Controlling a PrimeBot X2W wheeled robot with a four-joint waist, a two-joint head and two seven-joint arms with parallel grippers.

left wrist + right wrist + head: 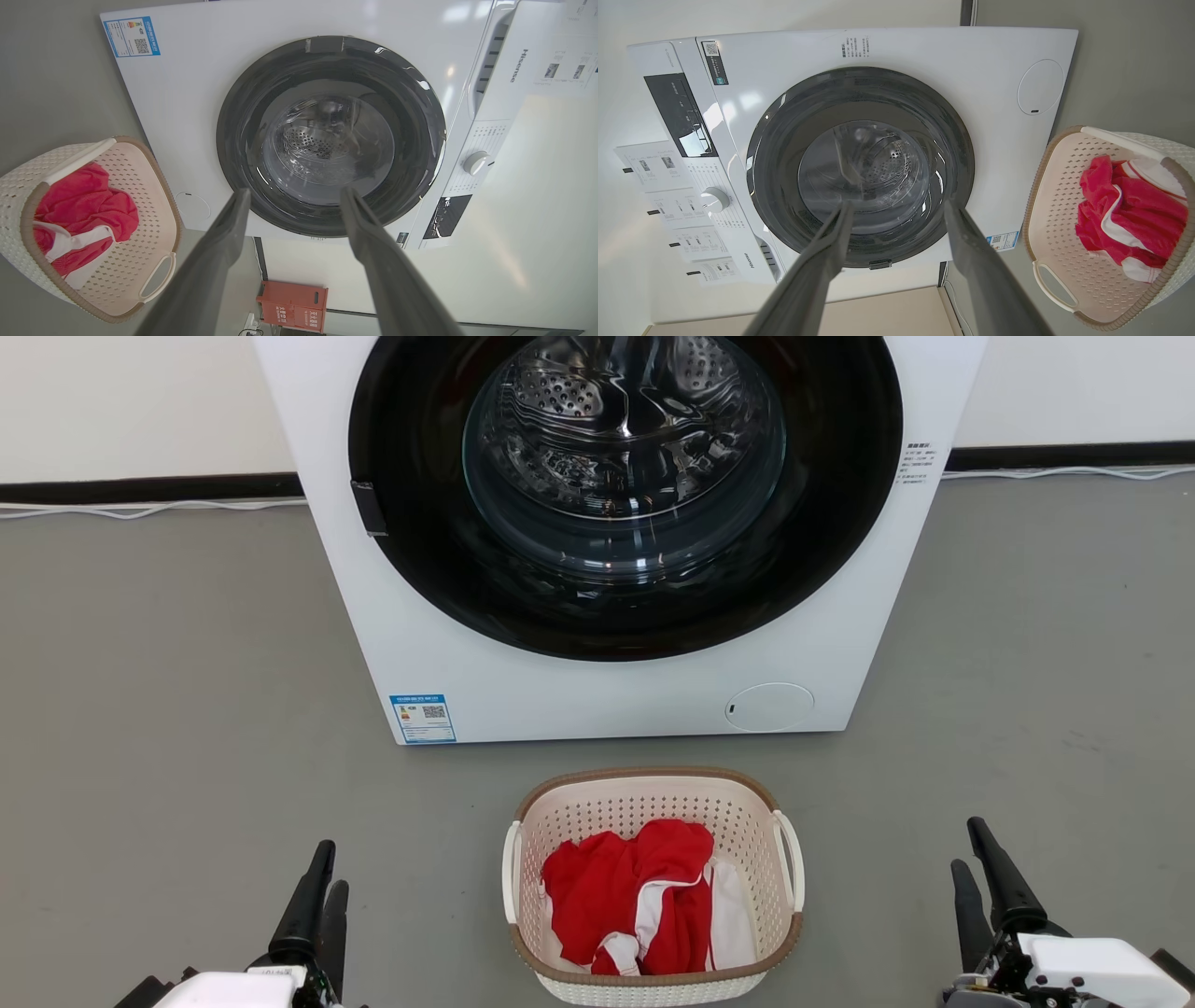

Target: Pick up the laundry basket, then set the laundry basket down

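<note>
Left claw (332,865) and right claw (965,843) spread empty, laundry basket (607,814) upright between, handles (511,873) sideways, long axis unclear.

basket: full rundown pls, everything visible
The basket is cream perforated plastic, rounded-rectangular, with a brown woven-look rim and a white loop handle on each side. It stands upright on the grey floor in front of the washer, a strip of floor showing between them. A crumpled red-and-white cloth lies inside. The left hand and right hand flank it, both open, neither touching it.
</note>
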